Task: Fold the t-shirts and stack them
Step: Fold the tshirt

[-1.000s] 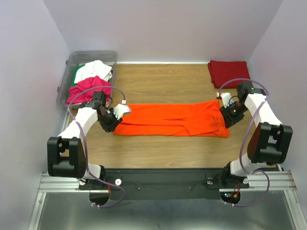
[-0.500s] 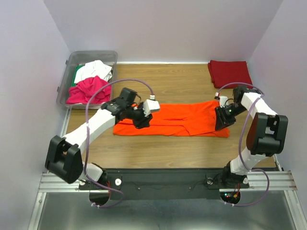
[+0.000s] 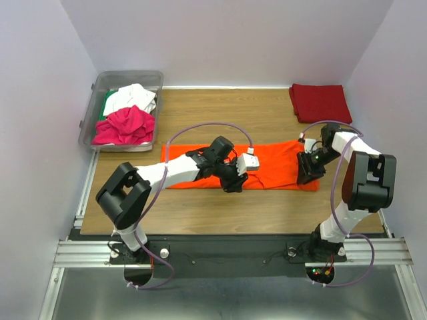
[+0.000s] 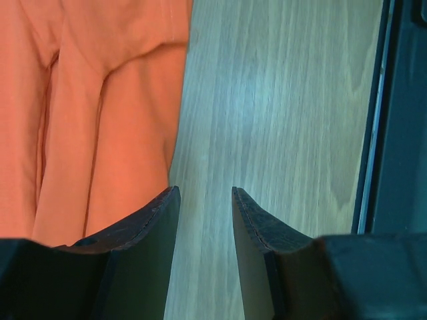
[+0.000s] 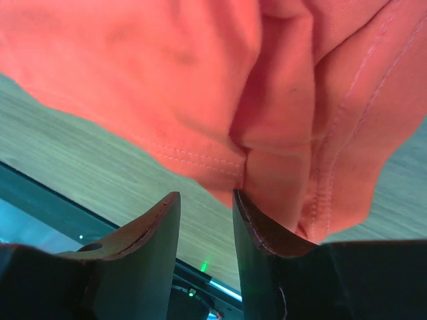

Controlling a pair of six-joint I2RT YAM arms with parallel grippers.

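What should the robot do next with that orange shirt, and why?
Probably the right gripper should ease forward and close on the end of the orange t-shirt: its jaws stand apart with the hem just ahead, unpinched, while the left gripper hangs open near the middle.

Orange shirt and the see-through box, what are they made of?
The orange shirt looks like soft knit cloth, maybe cotton. It is matte, it creases into folds, and its edges have stitched hems. The box seems to be hard clear plastic, because its walls look see-through and a bit shiny.
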